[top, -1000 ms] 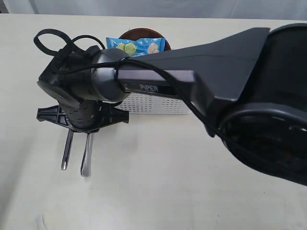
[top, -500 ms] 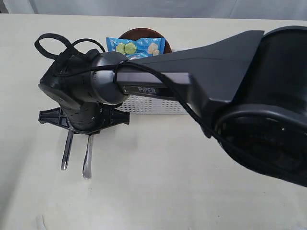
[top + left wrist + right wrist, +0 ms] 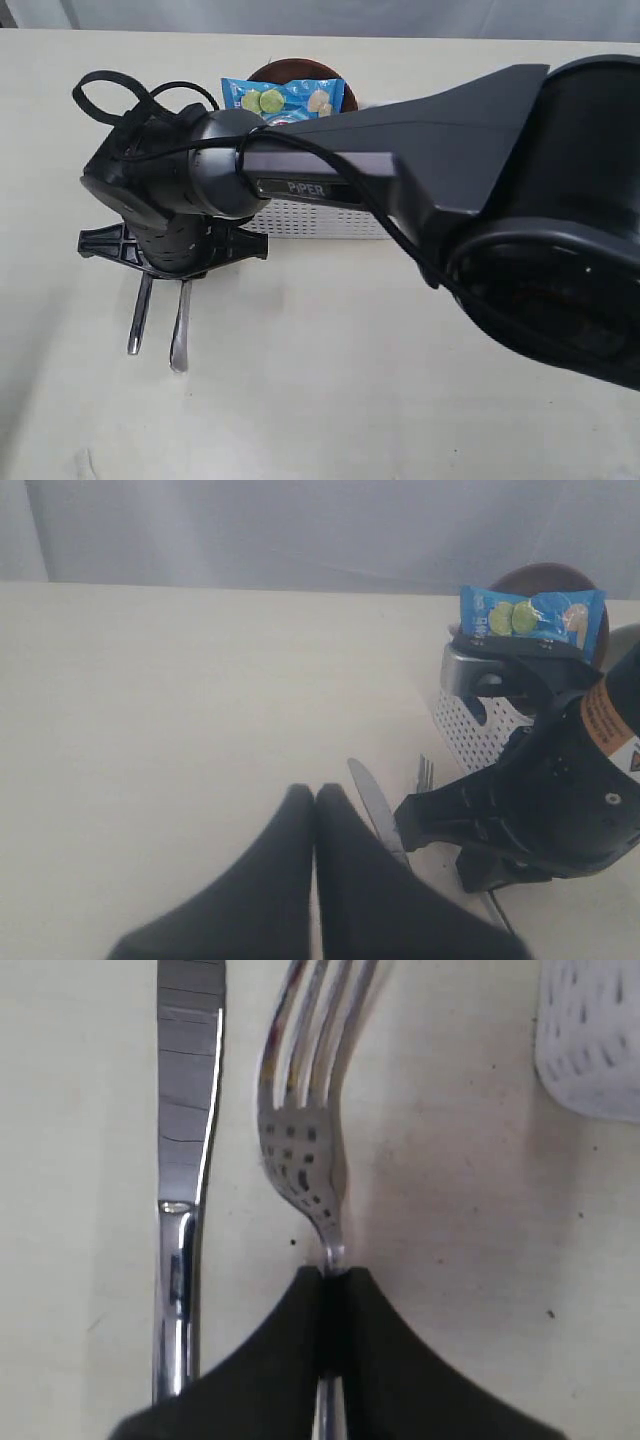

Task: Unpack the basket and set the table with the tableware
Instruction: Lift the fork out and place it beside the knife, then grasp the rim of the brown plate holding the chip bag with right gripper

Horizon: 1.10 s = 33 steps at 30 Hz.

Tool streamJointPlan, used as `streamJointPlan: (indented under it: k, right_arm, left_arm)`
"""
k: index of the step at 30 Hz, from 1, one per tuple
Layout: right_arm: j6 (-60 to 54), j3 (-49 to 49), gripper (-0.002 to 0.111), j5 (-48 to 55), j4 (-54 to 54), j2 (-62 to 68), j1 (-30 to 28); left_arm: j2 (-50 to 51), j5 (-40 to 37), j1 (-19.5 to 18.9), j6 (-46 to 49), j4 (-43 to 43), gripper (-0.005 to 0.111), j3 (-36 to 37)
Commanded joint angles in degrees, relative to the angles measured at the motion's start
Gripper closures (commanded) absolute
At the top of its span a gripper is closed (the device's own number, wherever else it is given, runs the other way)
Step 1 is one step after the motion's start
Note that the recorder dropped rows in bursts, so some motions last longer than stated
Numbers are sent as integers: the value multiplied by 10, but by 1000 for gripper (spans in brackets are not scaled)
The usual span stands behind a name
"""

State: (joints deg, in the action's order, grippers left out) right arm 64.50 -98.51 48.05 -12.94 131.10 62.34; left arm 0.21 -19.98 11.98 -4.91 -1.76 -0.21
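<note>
In the right wrist view, the right jaws are seen pressed together on the neck of the fork [image 3: 303,1140], just below the tines. Whether the fork rests on the pale surface [image 3: 450,1210] or is raised just clear of it cannot be told. The knife [image 3: 185,1160] is laid just beside the fork, parallel to it and not touching it. A rounded corner of the white basket [image 3: 590,1040] is caught at the edge of that view, near the tines.

None of this grip is shown in the exterior view, where it is hidden beneath the wrist of the right arm [image 3: 450,130], which is reached across to the left side. Only the two steel handles are seen there, side by side, protruding from under the wrist. The basket is largely covered by the arm, and only a strip of its perforated side is exposed. A blue chip bag [image 3: 285,97] is shown beyond the arm, with the dark-brown plate [image 3: 295,68] directly behind it.

The left jaws are shown only in the left wrist view. They are closed together with nothing between them, well above the table. In that view the fork's tines are pointed toward the far side of the table.
</note>
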Motion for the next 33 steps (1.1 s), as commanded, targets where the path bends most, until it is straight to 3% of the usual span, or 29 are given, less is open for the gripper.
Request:
streamJointPlan:
  k: [1,2,4,11,21,25,28,31,33]
  right_arm:
    - [-9,0,81,0,-2,1,-1]
    - [-9,0,72,0,-2,1,-1]
    - [-9,0,68,-2,-2,0,-1]
    - [-46,0,69,-28,-4,-58,-1]
    - [-327,0,69,30,-30,-246,-17]
    - [-378,0,69,87,-73,-296,-74]
    - [-456,0,69,110,-59,-321,-157]
    - [-618,0,69,149,45,-320,-250]
    - [-655,0,69,155,96,-320,-293]
  left_arm:
    - [-2,1,3,2,0,107,2]
    - [-2,1,3,2,0,107,2]
    - [-2,1,3,2,0,107,2]
    - [-2,1,3,2,0,107,2]
    - [-2,1,3,2,0,107,2]
    - [-2,1,3,2,0,107,2]
    - [-2,1,3,2,0,107,2]
    - [-2,1,3,2,0,107,2]
    - [-2,1,3,2,0,107,2]
